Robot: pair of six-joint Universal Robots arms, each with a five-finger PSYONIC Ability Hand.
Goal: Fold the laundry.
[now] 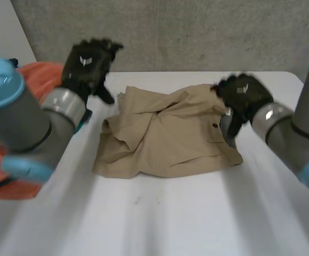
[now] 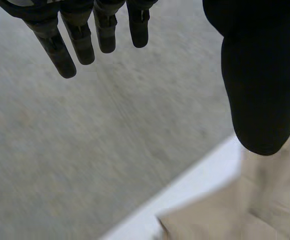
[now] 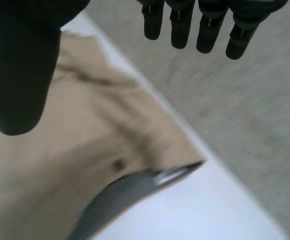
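Head view: crumpled tan garment [image 1: 165, 133] at centre — left hand [image 1: 87, 66] at ten o'clock, right hand [image 1: 245, 96] at three, both spread, empty, likely flanking it to grab opposite edges.

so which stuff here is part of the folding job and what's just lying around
Job: tan garment, crumpled on the white table; left hand and right hand, both open, holding nothing.
Also part of the job: orange cloth at the table's left side, untouched.

Head above; wrists near shared cloth [image 1: 165, 138]
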